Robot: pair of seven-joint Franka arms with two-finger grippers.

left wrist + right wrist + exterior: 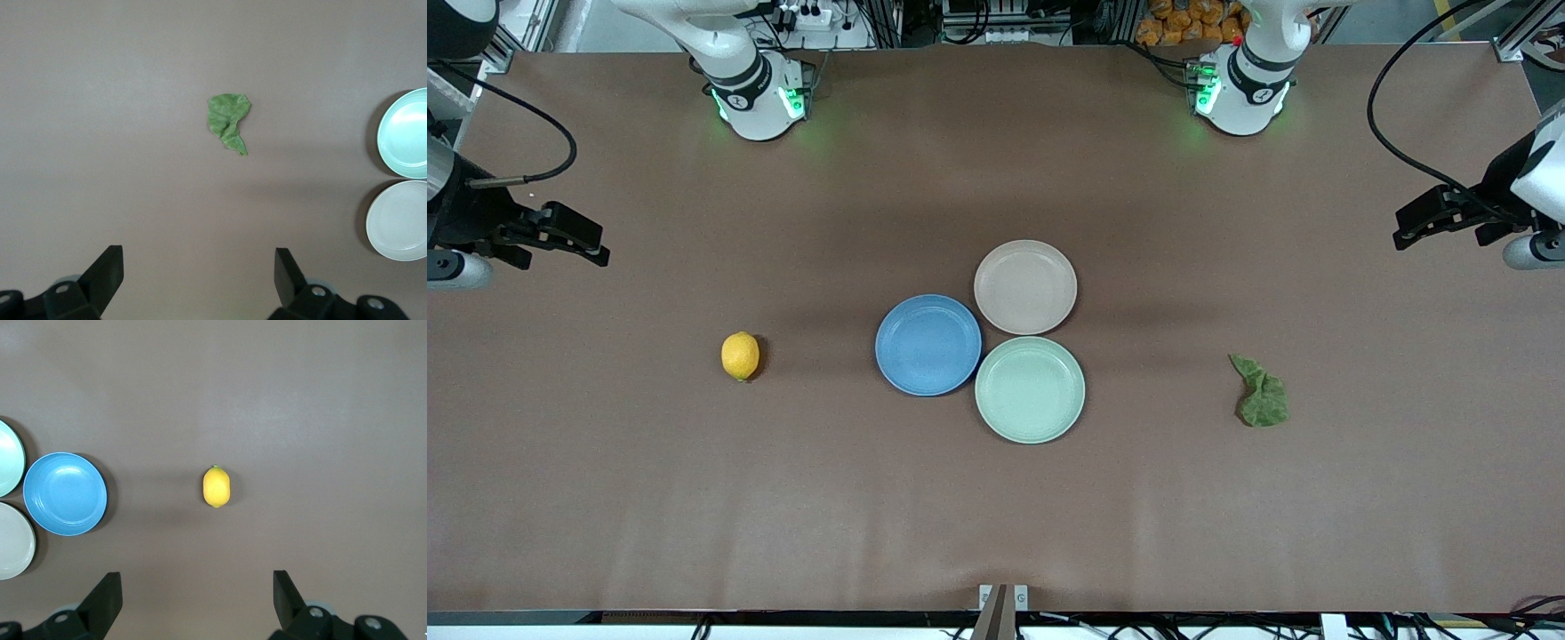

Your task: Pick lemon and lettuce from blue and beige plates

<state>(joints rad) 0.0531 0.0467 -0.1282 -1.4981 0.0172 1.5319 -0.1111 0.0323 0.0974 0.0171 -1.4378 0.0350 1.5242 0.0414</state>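
Observation:
The yellow lemon (740,356) lies on the bare table toward the right arm's end, apart from the empty blue plate (927,344). The crinkled green lettuce (1261,396) lies on the bare table toward the left arm's end. The beige plate (1025,286) is empty too. My right gripper (591,242) hangs open and empty above the right arm's end of the table; its wrist view shows the lemon (216,487) and the blue plate (65,493). My left gripper (1405,227) hangs open and empty above the left arm's end; its wrist view shows the lettuce (229,122) and the beige plate (400,220).
An empty mint-green plate (1030,389) touches the blue and beige plates and lies nearest the front camera. It also shows in the left wrist view (407,133). The three plates cluster at the table's middle. The arm bases stand along the table's back edge.

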